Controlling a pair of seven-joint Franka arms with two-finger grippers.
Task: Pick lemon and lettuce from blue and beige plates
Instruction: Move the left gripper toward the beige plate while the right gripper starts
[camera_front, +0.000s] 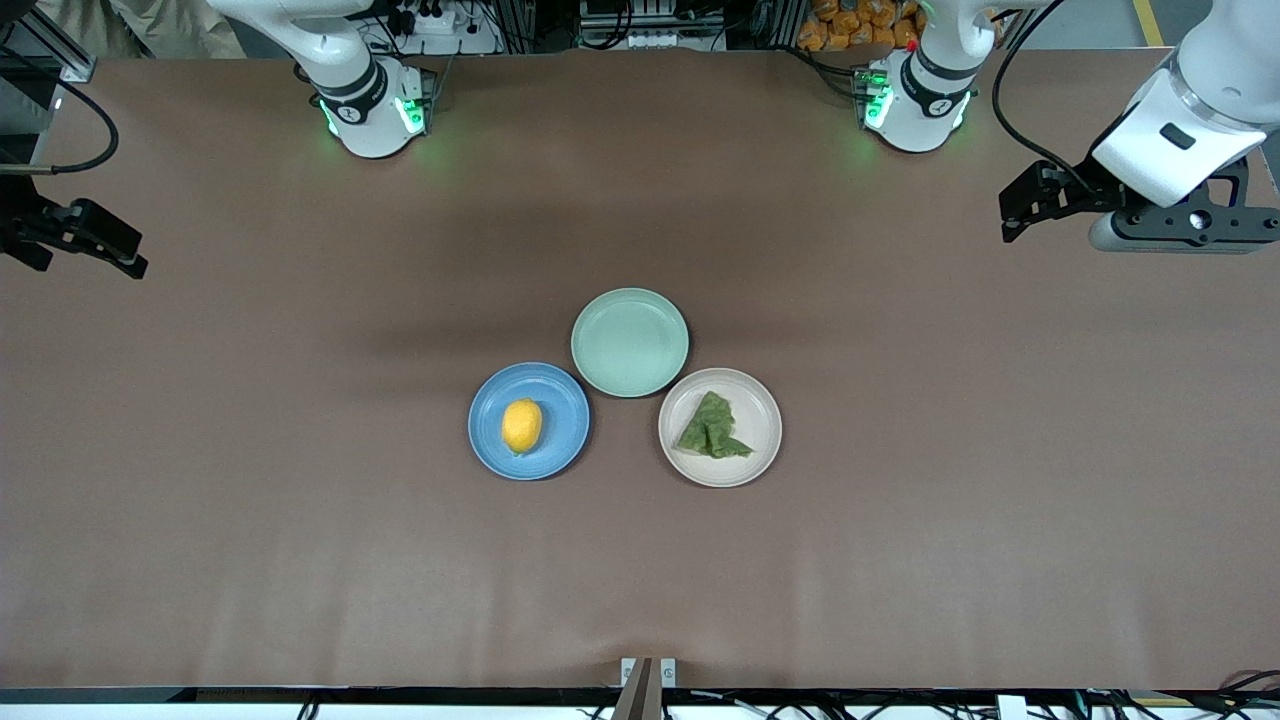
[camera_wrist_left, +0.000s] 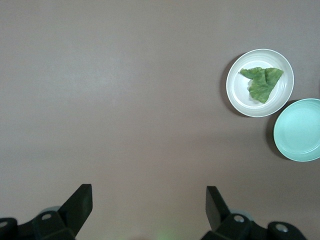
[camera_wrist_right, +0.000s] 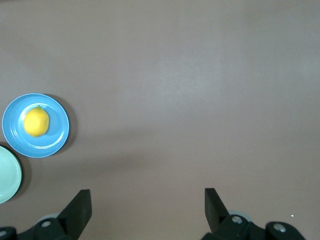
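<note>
nothing picked yet. landmark is the mint plate mid surface. blue plate sits just beside it, nearer the front camera, toward the right arm's end; lemon lies on it, untouched. beige plate sits just beside the mint plate too, nearer the camera, toward the left arm's end; lettuce lies on it. left pincer hangs over bare surface well apart from the mint plate, fingers spread wide, empty. right pincer hangs over the surface at the right arm's end, also well apart, fingers spread, empty. both picks are left: reach, descend, grip, lift.
</note>
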